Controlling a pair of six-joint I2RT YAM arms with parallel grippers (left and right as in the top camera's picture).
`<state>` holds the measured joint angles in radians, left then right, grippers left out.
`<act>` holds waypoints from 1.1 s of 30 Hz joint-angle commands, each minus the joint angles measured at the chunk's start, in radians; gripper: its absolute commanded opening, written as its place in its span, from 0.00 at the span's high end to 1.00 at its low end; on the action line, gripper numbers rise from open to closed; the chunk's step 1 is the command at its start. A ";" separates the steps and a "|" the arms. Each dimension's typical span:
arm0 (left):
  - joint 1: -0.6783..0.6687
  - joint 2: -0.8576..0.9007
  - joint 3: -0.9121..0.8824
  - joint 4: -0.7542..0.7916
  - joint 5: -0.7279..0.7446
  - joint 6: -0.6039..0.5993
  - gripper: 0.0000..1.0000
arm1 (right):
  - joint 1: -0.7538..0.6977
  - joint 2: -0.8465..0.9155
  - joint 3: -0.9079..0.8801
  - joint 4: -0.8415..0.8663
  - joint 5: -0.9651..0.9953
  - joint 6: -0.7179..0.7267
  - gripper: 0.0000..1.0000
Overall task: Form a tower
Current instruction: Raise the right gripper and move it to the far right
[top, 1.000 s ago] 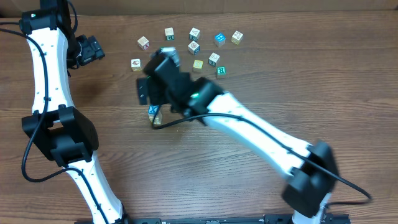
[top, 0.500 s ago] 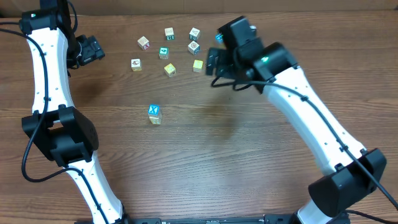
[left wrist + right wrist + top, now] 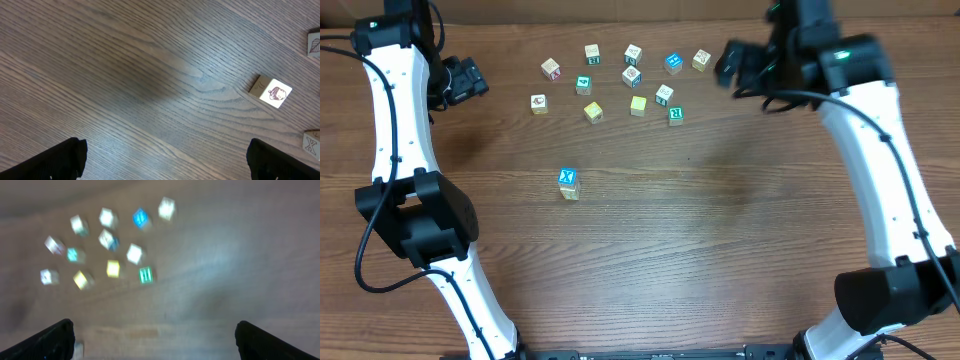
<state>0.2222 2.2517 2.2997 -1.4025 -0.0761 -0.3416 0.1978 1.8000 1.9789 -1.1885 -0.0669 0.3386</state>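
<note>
Wood surface (image 3: 720,230): brown grain, bare over the near half.
tower (image 3: 568,184): nearest item, left of centre, well apart from everything else; two high, teal letter cube on a cream one, edges look aligned.
loose cubes (image 3: 632,77): scattered cluster farther back, none touching the tower.
left fingers (image 3: 65,160): spread wide, nothing between them; at the far left, beside the cluster.
right fingers (image 3: 52,337): spread wide, empty; at the far right, past the cluster.
step (judged): fetch a third cube.
method: take the green cube (image 3: 675,115) on the cluster's near edge, where there is room. Come down vertically with the fingers on opposite flat faces, clear of the neighbour behind. Seat it flat and centred on the teal top, open only once it rests, then lift straight up, since a narrow stack should tip easily.
overhead only: tower, cluster and both arms together; gaps between cubes.
left wrist only: sharp print on the face-print cube (image 3: 272,92); no tower.
right wrist only: the cluster in a blurred view, the green cube (image 3: 145,274) recognisable; pale shape by the bottom-left finger, cannot tell if it is the tower.
</note>
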 commanded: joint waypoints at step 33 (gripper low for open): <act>-0.009 -0.006 0.012 0.000 -0.002 -0.011 0.00 | -0.008 0.315 0.037 0.231 0.066 -0.191 0.00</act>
<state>0.2222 2.2517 2.2997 -1.4021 -0.0757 -0.3416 0.1867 2.1014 2.0212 -0.9756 -0.0101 0.1562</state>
